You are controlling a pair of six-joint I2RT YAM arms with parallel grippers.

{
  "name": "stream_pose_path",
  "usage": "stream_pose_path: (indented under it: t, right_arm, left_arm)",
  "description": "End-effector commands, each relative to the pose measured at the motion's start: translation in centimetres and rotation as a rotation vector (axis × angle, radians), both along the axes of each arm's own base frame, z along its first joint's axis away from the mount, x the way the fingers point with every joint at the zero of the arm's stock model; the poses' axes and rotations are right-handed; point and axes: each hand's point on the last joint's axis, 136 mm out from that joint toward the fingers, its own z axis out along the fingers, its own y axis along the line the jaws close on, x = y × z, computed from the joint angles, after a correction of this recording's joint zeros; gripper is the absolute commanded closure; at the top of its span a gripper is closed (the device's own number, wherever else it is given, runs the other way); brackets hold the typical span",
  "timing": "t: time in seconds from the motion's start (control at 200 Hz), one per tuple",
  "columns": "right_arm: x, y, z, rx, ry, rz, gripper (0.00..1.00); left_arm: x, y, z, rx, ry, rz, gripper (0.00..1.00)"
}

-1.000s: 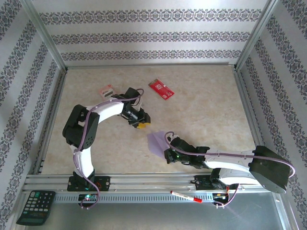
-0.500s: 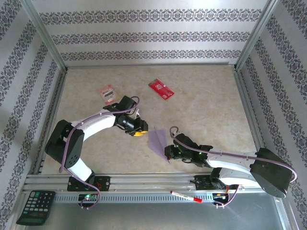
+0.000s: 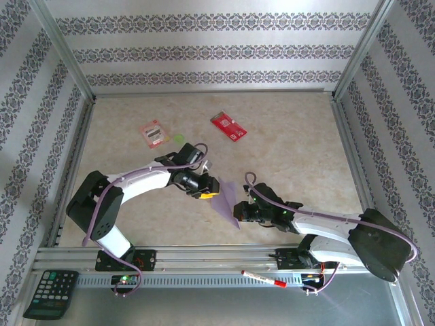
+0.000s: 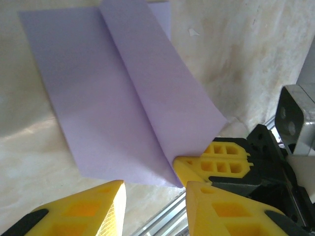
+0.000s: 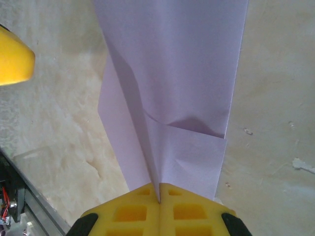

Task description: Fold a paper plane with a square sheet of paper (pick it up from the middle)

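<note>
Marbled tabletop (image 3: 292, 142) beneath our folded lilac paper (image 4: 123, 108).
Right gripper (image 5: 159, 196) clamps its edge; our left gripper (image 4: 155, 201) gapes just beside it.

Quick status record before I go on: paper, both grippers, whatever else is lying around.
paper: lilac, folded, one long crease, lying between the two grippers
right gripper: shut on the paper's end
left gripper: open, at the paper's corner beside the right gripper, not gripping
far side of table: red card and pink packet, both apart from the paper
near ledge: calculator at left, pen at right
</note>
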Motion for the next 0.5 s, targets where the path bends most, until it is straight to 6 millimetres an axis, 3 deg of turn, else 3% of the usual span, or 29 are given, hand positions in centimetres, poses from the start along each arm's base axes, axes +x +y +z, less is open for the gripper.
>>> stream_pose_path:
  t: [0.0, 0.495]
  right_arm:
    - [0.0, 0.4, 0.2, 0.046, 0.025, 0.009, 1.00]
    - [0.1, -0.1, -1.1, 0.085, 0.084, -0.011, 1.00]
  left_arm:
    - [-0.7, -1.3, -0.3, -0.036, 0.005, -0.024, 0.63]
    - [-1.3, -2.9, -0.8, -0.057, 0.012, -0.059, 0.65]
